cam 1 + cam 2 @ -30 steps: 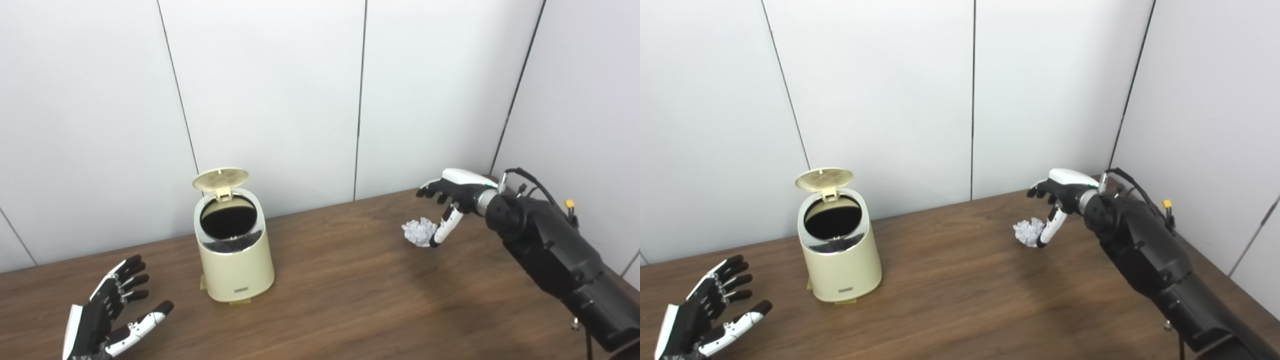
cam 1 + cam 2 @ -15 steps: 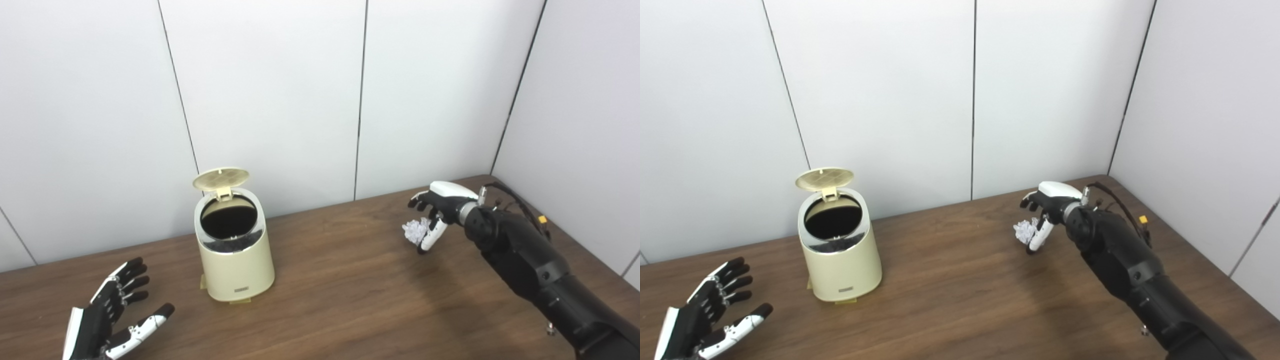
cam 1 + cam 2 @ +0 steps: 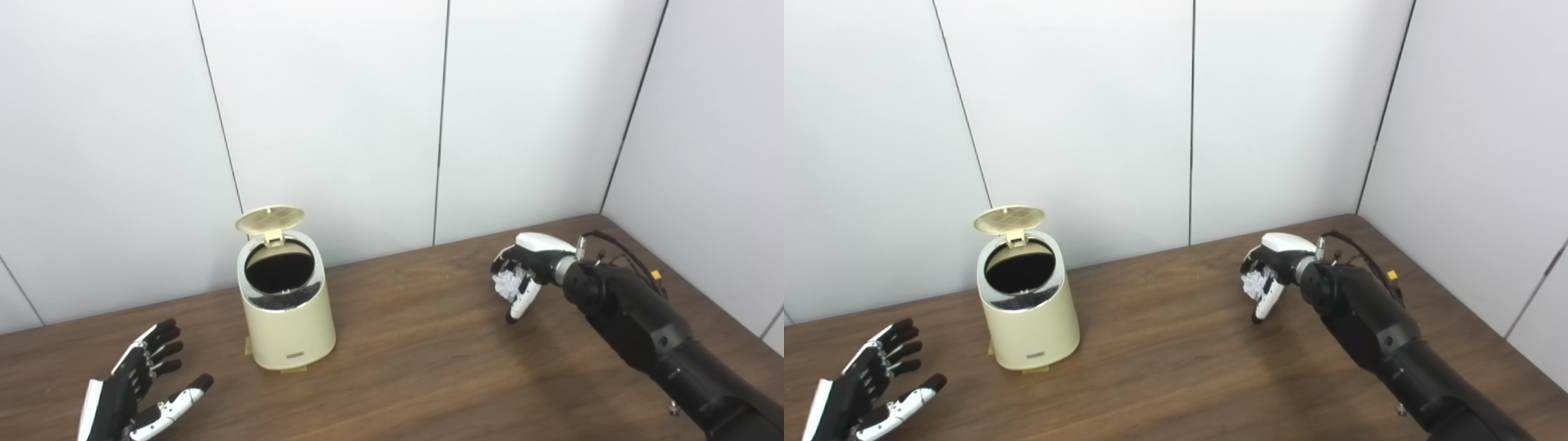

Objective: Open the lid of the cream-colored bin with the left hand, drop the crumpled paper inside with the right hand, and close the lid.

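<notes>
Near edge: left hand (image 3: 131,395), fingers spread, holding nothing, resting low over the table (image 3: 416,373). Mid-table: cream-colored bin (image 3: 286,312), lid (image 3: 270,218) upright, mouth clear. Far right: right hand (image 3: 1268,275) curling around the crumpled paper (image 3: 1254,283). Step judged: pickup; next, carry over the bin's mouth. Both views agree; neither shows whether the paper has left the table.

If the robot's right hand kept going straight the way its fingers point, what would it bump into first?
The right hand, closing around the crumpled white paper ball, points left and slightly down. Probably it would meet the brown wooden table first. The open cream-colored bin stands farther left, but depth is hard to judge.
</notes>
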Robot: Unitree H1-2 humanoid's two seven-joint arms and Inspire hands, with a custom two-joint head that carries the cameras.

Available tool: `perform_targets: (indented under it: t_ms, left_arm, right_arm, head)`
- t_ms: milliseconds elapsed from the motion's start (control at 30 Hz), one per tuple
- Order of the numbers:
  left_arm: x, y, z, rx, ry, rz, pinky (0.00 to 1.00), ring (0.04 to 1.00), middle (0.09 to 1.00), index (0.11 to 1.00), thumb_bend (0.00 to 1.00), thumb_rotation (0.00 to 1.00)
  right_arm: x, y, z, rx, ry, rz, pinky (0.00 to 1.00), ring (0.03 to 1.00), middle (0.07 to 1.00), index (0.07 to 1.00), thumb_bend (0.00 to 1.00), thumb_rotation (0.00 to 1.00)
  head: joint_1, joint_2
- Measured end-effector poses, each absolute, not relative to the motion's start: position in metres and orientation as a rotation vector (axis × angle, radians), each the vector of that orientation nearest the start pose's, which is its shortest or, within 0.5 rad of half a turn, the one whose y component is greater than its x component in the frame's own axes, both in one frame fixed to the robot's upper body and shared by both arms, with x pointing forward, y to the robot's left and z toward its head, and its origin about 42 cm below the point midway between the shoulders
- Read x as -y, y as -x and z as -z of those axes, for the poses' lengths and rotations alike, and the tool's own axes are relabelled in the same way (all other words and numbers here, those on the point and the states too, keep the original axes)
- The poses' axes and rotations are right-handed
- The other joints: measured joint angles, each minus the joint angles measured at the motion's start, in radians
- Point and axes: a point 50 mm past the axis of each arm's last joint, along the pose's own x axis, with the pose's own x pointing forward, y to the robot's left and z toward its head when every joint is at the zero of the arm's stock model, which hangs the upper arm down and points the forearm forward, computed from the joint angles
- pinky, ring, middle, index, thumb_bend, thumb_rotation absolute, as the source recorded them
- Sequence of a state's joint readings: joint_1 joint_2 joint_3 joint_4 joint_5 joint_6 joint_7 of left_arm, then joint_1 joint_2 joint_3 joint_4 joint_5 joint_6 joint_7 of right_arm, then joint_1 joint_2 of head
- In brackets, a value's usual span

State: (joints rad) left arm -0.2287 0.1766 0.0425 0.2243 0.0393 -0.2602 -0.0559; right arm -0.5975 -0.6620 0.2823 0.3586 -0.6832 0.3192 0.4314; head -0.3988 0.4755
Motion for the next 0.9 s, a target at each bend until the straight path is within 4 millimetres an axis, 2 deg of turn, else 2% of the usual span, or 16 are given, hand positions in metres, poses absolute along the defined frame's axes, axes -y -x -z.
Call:
perform_targets:
  t_ms: [133, 267, 300, 333, 433, 500, 633, 733, 800, 900]
  left_arm:
    - [-0.266, -0.356, -0.129, 0.257, -0.22, 0.068, 0.74, 0.806, 0.842, 0.872, 0.69, 0.08]
    - [-0.267, -0.356, -0.129, 0.255, -0.223, 0.081, 0.74, 0.805, 0.842, 0.873, 0.68, 0.08]
    - [-0.267, -0.356, -0.129, 0.255, -0.223, 0.083, 0.74, 0.8, 0.84, 0.872, 0.68, 0.08]
    - [-0.267, -0.356, -0.129, 0.255, -0.224, 0.084, 0.75, 0.801, 0.841, 0.873, 0.68, 0.08]
    - [-0.267, -0.355, -0.129, 0.254, -0.224, 0.089, 0.75, 0.801, 0.843, 0.873, 0.68, 0.07]
    - [-0.269, -0.355, -0.129, 0.251, -0.228, 0.086, 0.74, 0.798, 0.842, 0.871, 0.68, 0.08]
    - [-0.27, -0.354, -0.128, 0.249, -0.231, 0.09, 0.75, 0.811, 0.843, 0.876, 0.67, 0.08]
    - [-0.27, -0.354, -0.128, 0.249, -0.229, 0.094, 0.75, 0.812, 0.846, 0.876, 0.67, 0.07]
    - [-0.27, -0.354, -0.128, 0.249, -0.229, 0.095, 0.74, 0.806, 0.841, 0.874, 0.67, 0.07]
    - [-0.27, -0.354, -0.128, 0.249, -0.23, 0.096, 0.72, 0.799, 0.838, 0.873, 0.67, 0.08]
  right_arm:
    - [0.38, -0.45, -0.235, -0.394, 1.367, -0.171, 0.59, 0.639, 0.696, 0.706, 0.73, 0.03]
    - [0.378, -0.45, -0.238, -0.433, 1.396, -0.188, 0.59, 0.628, 0.674, 0.672, 0.71, 0.01]
    - [0.377, -0.451, -0.239, -0.442, 1.408, -0.193, 0.51, 0.572, 0.556, 0.6, 0.62, 0.0]
    - [0.376, -0.451, -0.24, -0.451, 1.437, -0.201, 0.4, 0.48, 0.51, 0.527, 0.56, 0.0]
    - [0.378, -0.45, -0.244, -0.482, 1.489, -0.204, 0.32, 0.407, 0.471, 0.497, 0.53, 0.0]
    - [0.38, -0.448, -0.241, -0.501, 1.492, -0.198, 0.3, 0.392, 0.424, 0.497, 0.53, 0.0]
    - [0.382, -0.441, -0.237, -0.457, 1.484, -0.138, 0.34, 0.419, 0.442, 0.488, 0.53, 0.0]
    - [0.385, -0.437, -0.234, -0.423, 1.465, -0.104, 0.32, 0.395, 0.426, 0.489, 0.53, 0.0]
    - [0.385, -0.434, -0.235, -0.396, 1.456, -0.086, 0.37, 0.433, 0.451, 0.489, 0.53, 0.0]
    - [0.386, -0.435, -0.239, -0.344, 1.437, -0.057, 0.43, 0.41, 0.487, 0.488, 0.52, 0.0]
  head:
    - [-0.002, 0.006]
    - [-0.005, 0.009]
    - [-0.005, 0.011]
    - [-0.005, 0.014]
    - [-0.006, 0.017]
    - [-0.006, 0.02]
    - [-0.006, 0.023]
    - [-0.003, 0.026]
    - [-0.003, 0.026]
    - [-0.003, 0.028]
